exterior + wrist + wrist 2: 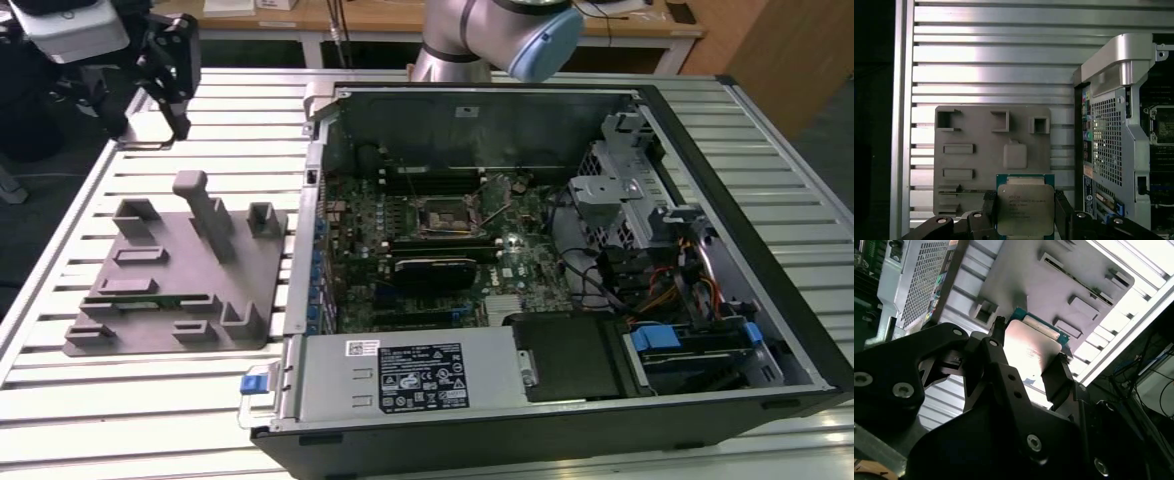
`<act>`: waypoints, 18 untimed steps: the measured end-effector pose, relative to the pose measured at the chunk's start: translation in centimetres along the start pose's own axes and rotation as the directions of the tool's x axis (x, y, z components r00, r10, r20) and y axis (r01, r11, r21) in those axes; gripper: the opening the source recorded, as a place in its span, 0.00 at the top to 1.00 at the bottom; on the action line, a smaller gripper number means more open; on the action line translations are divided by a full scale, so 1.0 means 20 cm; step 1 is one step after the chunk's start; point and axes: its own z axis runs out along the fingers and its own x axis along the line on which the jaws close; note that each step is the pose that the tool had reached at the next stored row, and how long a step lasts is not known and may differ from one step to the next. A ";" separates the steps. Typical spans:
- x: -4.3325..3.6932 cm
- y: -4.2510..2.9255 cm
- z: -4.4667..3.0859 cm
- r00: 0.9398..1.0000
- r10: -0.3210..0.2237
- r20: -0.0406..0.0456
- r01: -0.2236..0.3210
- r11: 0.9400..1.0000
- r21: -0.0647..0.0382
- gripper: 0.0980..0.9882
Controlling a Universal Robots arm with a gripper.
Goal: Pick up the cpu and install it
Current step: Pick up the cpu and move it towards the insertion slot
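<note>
Hanging over the far corner of the slatted table point(80, 400) at the exterior view's upper left, the black gripper point(167, 115) sits well apart from the grey fixture tray point(160, 300). The tray lies flat on the table just beside the open computer case point(747, 330). Inside the case, the square socket point(434, 214) sits on the green board, and the arm point(487, 40) rises behind the case.

In the second wrist view, the gripper point(1030, 342) is closed partway on the cpu point(1029, 352). Its two black fingers point(996, 347) press against opposite edges of the chip. The shiny metal top catches the light, and a green edge shows at the far side. The tray point(1019, 277) and the table lie beyond it.

In the first wrist view, the cpu point(1025, 212) is clamped flat between the fingers point(1061, 207) of the gripper point(1025, 206), silver top towards the camera. It is held above the near edge of the tray point(984, 165), with the case point(1114, 130) off to one side.
</note>
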 end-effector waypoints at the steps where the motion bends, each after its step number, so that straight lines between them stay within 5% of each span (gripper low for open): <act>1: -0.016 0.000 0.000 1.000 0.000 0.000 0.000 1.000 0.000 0.50; 18: -0.276 0.003 0.005 1.000 0.000 0.000 0.000 1.000 0.000 0.50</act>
